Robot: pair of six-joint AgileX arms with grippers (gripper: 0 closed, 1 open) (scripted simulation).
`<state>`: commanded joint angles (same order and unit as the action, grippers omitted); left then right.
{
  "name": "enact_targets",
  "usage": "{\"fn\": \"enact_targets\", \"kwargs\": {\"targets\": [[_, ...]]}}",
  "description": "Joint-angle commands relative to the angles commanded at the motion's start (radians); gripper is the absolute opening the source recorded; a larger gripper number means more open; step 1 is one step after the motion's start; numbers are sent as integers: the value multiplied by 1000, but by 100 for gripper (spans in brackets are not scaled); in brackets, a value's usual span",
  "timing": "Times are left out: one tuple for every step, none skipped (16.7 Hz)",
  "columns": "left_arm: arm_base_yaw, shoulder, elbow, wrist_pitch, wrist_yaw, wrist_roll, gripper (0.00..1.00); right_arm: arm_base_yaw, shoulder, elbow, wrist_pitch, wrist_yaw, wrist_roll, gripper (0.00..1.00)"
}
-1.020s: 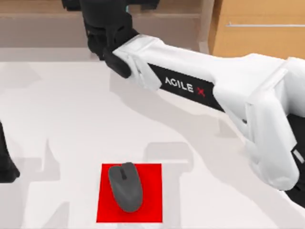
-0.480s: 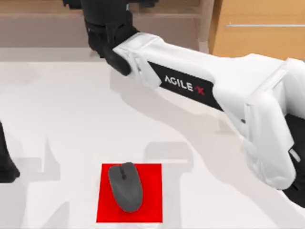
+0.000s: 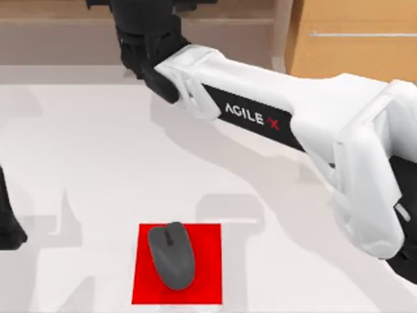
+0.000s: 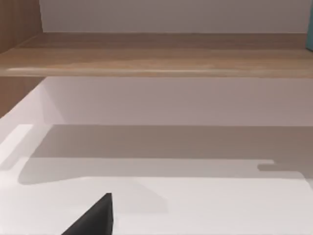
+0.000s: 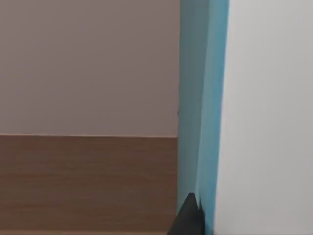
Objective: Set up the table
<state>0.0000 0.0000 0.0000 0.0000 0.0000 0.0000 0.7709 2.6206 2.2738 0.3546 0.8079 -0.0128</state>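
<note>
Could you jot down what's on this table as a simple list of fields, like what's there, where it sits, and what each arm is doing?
surface: white table
mat: red square mat, near the front edge
mouse: dark grey mouse, lying on the mat
right arm: right gripper stretched across to the wooden shelf at the back, next to a light-blue upright object
left arm: left gripper parked at the table's left edge
cabinet: wooden drawer cabinet, back right

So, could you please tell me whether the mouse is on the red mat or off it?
On it: the grey mouse lies wholly within the red mat.
</note>
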Motion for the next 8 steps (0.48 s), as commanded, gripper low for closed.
{"fn": "enact_targets", "kwargs": {"targets": [[0,0,0,0,0,0,100,0,0,0,0,0,0,10],[0,0,0,0,0,0,100,0,0,0,0,0,0,2],[0,0,0,0,0,0,100,0,0,0,0,0,0,0],[0,0,0,0,0,0,100,0,0,0,0,0,0,0],[0,0,0,0,0,0,100,0,0,0,0,0,0,0],[0,0,0,0,0,0,100,0,0,0,0,0,0,0],[0,0,0,0,0,0,100,0,0,0,0,0,0,0],[0,0,0,0,0,0,100,0,0,0,0,0,0,0]]}}
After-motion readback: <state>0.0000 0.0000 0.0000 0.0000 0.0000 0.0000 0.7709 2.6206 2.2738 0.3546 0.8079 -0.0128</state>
